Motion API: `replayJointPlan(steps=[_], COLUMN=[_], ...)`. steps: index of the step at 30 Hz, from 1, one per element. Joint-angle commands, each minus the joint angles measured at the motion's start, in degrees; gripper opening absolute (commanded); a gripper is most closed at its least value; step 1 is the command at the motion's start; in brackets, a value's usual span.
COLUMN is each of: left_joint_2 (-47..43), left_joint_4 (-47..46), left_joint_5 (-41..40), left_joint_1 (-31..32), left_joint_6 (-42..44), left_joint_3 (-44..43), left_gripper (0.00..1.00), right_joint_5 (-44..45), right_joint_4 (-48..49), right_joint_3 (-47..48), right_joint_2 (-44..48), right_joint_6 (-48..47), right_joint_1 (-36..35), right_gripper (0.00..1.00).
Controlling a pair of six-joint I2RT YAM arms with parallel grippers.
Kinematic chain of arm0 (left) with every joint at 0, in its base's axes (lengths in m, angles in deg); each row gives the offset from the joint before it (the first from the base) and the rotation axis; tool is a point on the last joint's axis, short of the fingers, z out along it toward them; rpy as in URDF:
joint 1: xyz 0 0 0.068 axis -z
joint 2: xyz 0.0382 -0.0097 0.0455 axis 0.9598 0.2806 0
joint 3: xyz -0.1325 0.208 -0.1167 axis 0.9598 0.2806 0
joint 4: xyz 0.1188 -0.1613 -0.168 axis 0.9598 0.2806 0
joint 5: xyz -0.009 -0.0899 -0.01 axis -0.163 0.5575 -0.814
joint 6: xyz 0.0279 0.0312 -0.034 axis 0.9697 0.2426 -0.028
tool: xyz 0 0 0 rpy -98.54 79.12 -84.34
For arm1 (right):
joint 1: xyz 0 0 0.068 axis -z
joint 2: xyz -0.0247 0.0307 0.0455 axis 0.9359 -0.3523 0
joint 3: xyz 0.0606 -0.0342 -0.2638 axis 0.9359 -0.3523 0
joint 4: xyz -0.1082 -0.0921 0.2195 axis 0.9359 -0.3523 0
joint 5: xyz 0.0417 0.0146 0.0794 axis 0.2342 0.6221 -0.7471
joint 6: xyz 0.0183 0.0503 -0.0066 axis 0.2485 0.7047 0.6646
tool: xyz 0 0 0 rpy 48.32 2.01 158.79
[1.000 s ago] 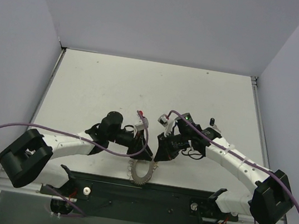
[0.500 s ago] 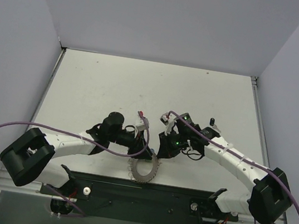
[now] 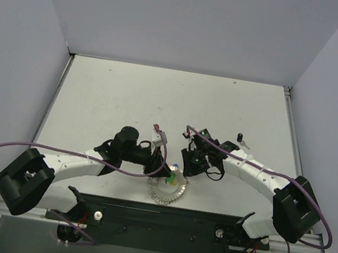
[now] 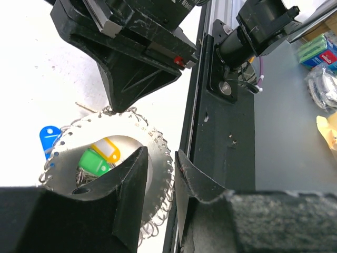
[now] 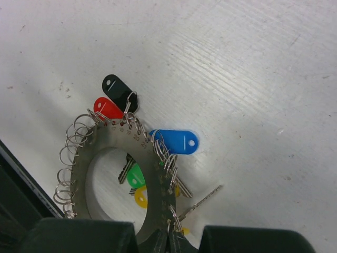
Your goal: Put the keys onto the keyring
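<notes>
Top view: keyring (image 3: 165, 193), a flat toothed silvery disc, lay at middle of white worktop's (image 3: 160, 100) near edge. Left gripper (image 3: 162, 172) and right gripper (image 3: 183, 170) both had tips over it. Keys (image 3: 174, 179) showed only as coloured specks.

Left wrist: left fingers (image 4: 126, 200) narrowly apart, straddling ring's band; grip unclear. Right gripper's fingers closed to black wedge touching rim. Green tag (image 4: 93, 161) and yellow tag (image 4: 108, 150) in hole, blue tag (image 4: 48, 138) outside.

Right wrist showed glossy black tag (image 5: 116, 87), red tag (image 5: 107, 108), wire loops (image 5: 68, 153) along rim, bare metal key (image 5: 201, 200).
</notes>
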Motion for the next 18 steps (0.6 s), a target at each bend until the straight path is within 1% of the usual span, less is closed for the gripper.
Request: replayJointPlan(steps=[1,3,4,7,10,14,17,18], left_joint_2=[-1.84,-2.01,-1.92,-1.48,-0.26,1.41,2.12,2.38], left_joint_4=[0.95,2.00,2.79,5.26,5.70,6.40,8.94,11.13], left_joint_5=[-1.78,-2.74,-4.75,-8.45,-9.60,-10.65,-13.64,-15.73], left_joint_1=[0.28,0.28,0.28,0.20,-0.07,-0.16,-0.24,-0.24], left_joint_6=[1.50,1.50,1.50,1.68,0.98,0.10,-0.87,-1.39], left_joint_3=[-0.17,-0.25,-0.52,-0.96,-1.66,-2.89,-4.21,-5.34], left_gripper=[0.37,0.37,0.37,0.37,0.37,0.37,0.38,0.38], right_joint_5=[4.71,5.86,6.12,7.62,8.76,8.85,8.15,7.89], right_joint_4=[-1.31,-1.58,-1.58,-1.66,-1.67,-1.49,-1.05,-0.79], right_joint_3=[1.87,1.96,1.96,1.78,1.96,2.84,3.80,4.06], right_joint_2=[0.48,1.10,1.53,2.68,3.29,2.68,2.07,1.80], right_joint_6=[1.80,1.89,1.98,2.07,2.07,2.07,2.16,2.16], right_joint_1=[0.23,0.23,0.23,0.23,0.23,0.23,0.23,0.14], right_gripper=[0.18,0.28,0.38,0.49,0.54,0.55,0.55,0.55])
